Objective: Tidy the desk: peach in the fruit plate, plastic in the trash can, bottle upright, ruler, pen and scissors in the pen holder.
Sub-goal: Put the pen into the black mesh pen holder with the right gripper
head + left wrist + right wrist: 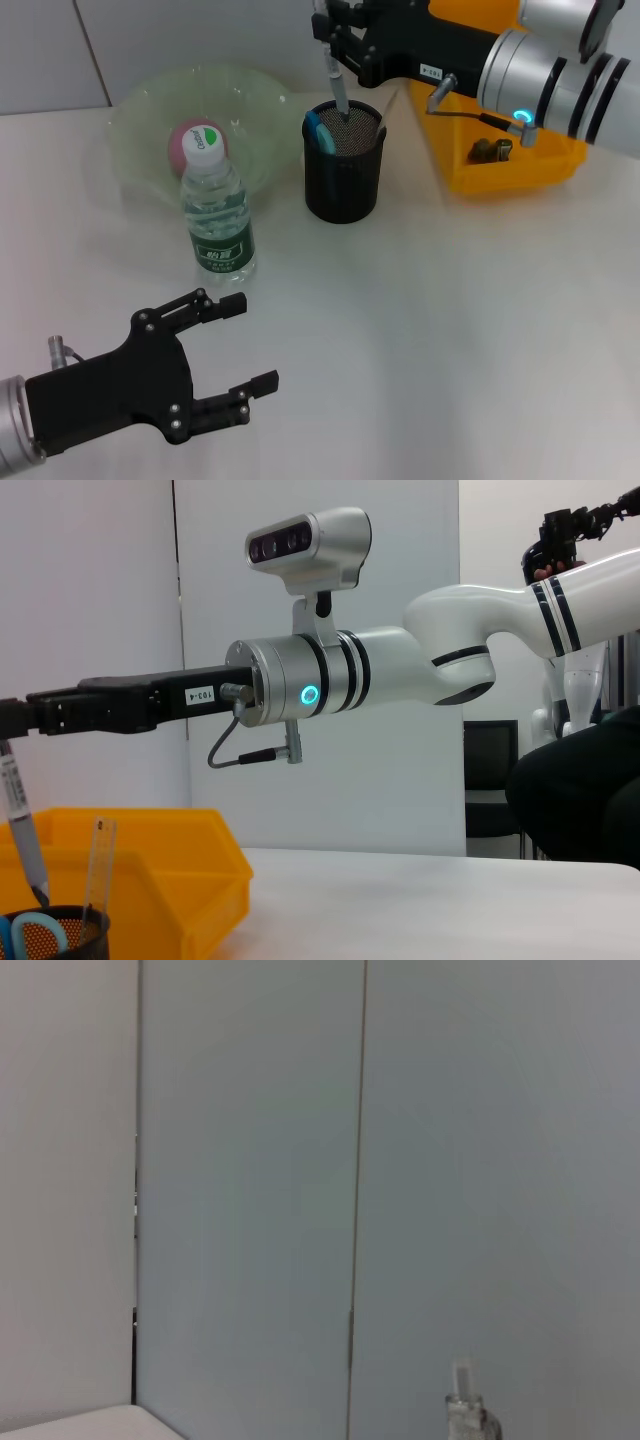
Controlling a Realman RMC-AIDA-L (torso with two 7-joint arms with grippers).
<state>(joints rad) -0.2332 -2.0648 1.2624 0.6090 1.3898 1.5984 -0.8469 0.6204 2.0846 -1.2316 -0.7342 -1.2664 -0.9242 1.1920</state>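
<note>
Nearest the head camera, the left gripper [250, 345] is hanging with its fingers spread wide and gripping nothing, idling on the near side of the pen holder [343, 170] and off toward the robot's left of it.

Just beyond that gripper, the bottle [217, 215] is standing upright on the table [450, 330], its white cap on, to the left of the pen holder. Directly behind the bottle, the fruit plate [150, 110] is holding the peach [185, 145].

Next, the pen holder itself is standing with the blue-handled scissors [318, 131] already poking out of its left rim; in the left wrist view a ruler [97, 865] is standing in it too.

Straight above the holder, the right gripper [335, 45] is pinching the upper end of the pen [338, 85], whose tip is hanging down into the holder's mouth. So the step in hand is probably the pen drop. The next move calls for spreading the fingers while the pen is plumb over the mesh cup, then lifting clear without snagging the rim.

Farthest back, to the right of the holder, the yellow trash can [520, 165] is sitting with something dark inside.
</note>
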